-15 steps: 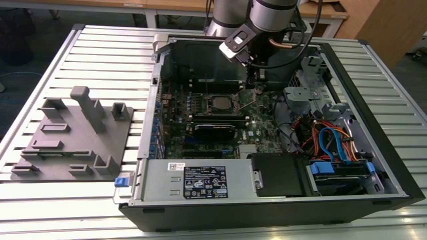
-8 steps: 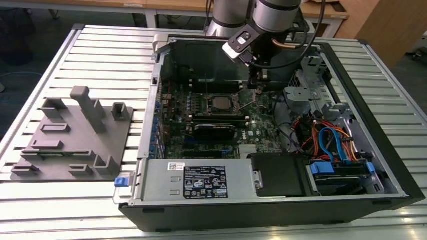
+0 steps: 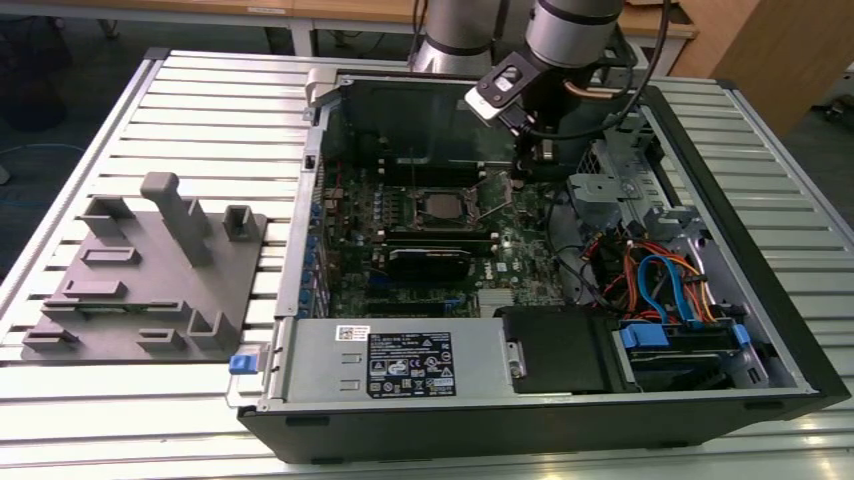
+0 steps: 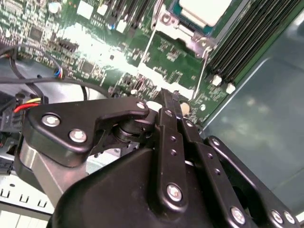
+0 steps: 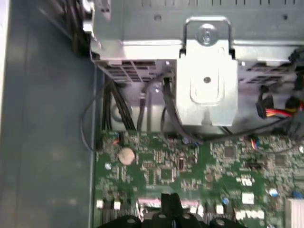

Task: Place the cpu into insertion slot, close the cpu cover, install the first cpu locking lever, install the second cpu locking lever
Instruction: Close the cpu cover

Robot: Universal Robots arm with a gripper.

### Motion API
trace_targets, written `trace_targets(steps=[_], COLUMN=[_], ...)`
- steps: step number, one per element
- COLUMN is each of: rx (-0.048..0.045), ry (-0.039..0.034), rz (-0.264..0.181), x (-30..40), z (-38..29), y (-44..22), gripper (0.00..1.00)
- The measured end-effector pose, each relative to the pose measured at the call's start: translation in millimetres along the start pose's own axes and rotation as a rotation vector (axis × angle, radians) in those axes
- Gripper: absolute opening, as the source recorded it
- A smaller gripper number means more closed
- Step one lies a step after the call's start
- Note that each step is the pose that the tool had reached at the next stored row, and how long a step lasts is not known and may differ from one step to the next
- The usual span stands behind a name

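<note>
Cpu [image 3: 438,205] sits in the insertion slot [image 3: 412,206] on the green motherboard [image 3: 350,250], toward the wall of the open computer case [image 3: 767,260] that is nearest the arm. The case lies across the middle of the slatted tabletop [image 3: 200,100]. In the exterior view the gripper [image 3: 535,168] hangs inside the case just beside the slot, on the exterior view's right of it, apart from the cpu. A grey fixture [image 3: 134,270] rests by the tabletop's edge at the exterior view's left.

In the second wrist view the gripper [image 4: 170,95] has its fingers pressed together above the board. The pale cpu [image 4: 204,8] lies beyond them, framed by the silvery cpu cover [image 4: 167,20]. A thin wire locking lever [image 4: 205,66] runs by the frame's corner; whether it is latched I cannot tell.

In the first wrist view the gripper [image 5: 171,202] hovers over the motherboard [image 5: 213,161], near a coin battery [image 5: 126,155], with a metal bracket [image 5: 206,80] at the board's edge.
</note>
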State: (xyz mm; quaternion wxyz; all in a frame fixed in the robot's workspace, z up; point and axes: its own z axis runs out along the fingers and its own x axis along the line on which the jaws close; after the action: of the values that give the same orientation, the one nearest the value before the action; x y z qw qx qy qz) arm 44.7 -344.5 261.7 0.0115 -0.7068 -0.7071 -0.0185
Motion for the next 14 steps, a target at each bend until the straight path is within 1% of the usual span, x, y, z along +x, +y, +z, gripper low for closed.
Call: trace_targets(steps=[3, 10, 14], rx=[0.0000, 0.0000, 0.0000], ry=[-0.0001, 0.0000, 0.0015], rz=[0.000, 0.000, 0.000], x=[0.6, 1.3, 1.3], z=[2.1, 8.6, 13.7], y=[5.0, 13.3, 15.2], gripper=[0.11, 0.11, 0.11])
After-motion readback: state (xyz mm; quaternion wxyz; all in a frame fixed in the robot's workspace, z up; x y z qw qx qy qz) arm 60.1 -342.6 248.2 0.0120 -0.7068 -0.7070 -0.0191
